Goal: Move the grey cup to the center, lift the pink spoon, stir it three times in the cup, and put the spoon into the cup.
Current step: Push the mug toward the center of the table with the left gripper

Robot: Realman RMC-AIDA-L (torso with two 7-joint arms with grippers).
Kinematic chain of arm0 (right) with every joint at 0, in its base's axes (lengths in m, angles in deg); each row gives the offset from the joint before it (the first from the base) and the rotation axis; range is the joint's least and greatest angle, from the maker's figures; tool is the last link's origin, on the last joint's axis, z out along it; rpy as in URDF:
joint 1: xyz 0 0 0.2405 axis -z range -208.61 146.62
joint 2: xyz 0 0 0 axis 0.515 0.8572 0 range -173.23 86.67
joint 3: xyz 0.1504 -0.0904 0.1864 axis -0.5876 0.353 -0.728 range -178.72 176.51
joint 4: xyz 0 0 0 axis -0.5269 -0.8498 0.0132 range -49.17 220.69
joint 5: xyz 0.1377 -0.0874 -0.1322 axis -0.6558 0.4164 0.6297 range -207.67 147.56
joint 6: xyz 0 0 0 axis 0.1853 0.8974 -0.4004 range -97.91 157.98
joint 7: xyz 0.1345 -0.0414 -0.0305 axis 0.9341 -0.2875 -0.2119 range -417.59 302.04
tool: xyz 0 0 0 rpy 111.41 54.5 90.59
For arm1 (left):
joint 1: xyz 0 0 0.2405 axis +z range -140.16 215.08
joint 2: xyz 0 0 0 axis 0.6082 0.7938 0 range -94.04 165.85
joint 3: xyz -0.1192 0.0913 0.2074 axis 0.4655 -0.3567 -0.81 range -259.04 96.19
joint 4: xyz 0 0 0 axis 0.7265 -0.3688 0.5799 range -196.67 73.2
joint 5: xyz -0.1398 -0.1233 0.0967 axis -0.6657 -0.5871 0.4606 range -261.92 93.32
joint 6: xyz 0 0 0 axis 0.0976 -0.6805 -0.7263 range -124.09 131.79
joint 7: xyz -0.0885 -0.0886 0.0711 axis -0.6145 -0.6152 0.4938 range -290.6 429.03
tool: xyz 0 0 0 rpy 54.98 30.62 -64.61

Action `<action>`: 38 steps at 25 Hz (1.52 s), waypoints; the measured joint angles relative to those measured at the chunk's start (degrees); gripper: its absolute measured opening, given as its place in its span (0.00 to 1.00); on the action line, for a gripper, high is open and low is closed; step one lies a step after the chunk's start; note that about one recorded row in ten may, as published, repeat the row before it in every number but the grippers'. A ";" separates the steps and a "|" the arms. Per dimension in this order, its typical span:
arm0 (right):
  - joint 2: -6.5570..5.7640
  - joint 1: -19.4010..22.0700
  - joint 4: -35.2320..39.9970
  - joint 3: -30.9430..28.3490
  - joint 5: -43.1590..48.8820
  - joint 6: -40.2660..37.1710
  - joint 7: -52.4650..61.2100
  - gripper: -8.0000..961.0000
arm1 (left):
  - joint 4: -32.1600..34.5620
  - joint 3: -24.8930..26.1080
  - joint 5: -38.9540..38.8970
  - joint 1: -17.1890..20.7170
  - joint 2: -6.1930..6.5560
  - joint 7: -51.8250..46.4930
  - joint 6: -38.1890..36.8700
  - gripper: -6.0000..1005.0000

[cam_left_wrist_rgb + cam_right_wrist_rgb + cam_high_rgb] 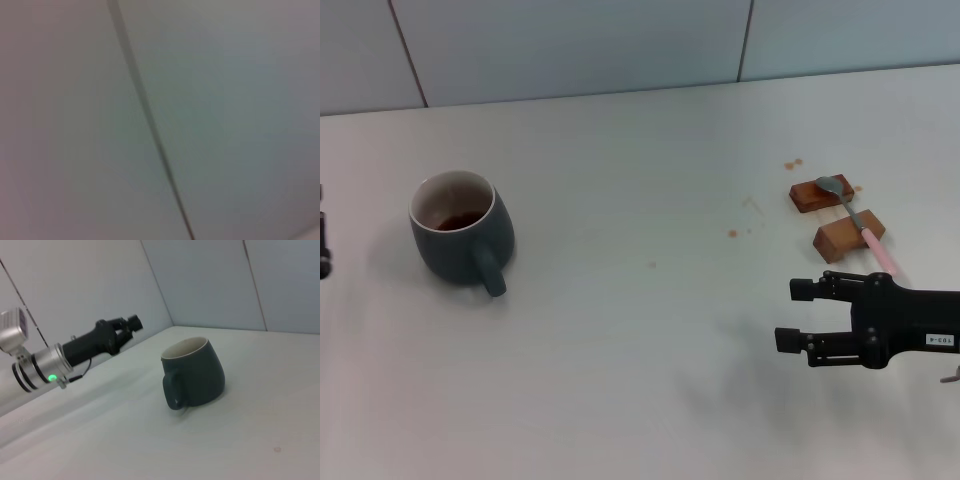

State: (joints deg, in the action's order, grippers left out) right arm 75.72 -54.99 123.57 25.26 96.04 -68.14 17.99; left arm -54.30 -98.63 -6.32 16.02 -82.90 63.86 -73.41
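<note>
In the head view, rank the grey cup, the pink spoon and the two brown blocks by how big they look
1. grey cup
2. pink spoon, longest but slim
3. The two brown blocks look alike; unranked.

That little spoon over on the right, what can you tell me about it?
The pink spoon is small and slim, with a grey metal bowl and a pale pink handle. It lies bridged across two small brown blocks on the white table, bowl on the farther block, handle end pointing toward the robot. Brown specks dot the table nearby. Nothing grips it; the right gripper is open, just short of the handle's tip.
</note>
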 joint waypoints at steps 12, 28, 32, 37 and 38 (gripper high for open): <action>0.00 -0.02 -0.03 0.00 0.25 0.00 0.01 0.85 | -9.26 -0.12 0.37 -6.04 -0.33 19.00 9.31 0.02; 0.00 0.04 -0.02 0.00 0.37 0.00 0.14 0.84 | -12.82 -6.81 0.76 -10.74 -0.34 18.98 13.21 0.01; 0.00 0.02 -0.02 0.22 0.38 -0.01 0.39 0.84 | -15.96 -7.50 1.34 -12.47 -0.36 19.24 12.92 0.01; 0.00 0.35 -0.37 0.63 0.38 -0.01 0.44 0.84 | -19.02 -6.98 4.79 -13.73 -0.37 19.23 12.83 0.01; 0.00 0.38 -0.48 0.63 0.38 0.00 0.44 0.84 | -19.51 -6.96 5.13 -13.94 -0.37 19.22 12.82 0.01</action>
State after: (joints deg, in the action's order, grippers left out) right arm 75.72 -54.61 123.09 25.89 96.42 -68.14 18.43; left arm -73.82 -105.59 -1.19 2.08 -83.27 83.08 -60.59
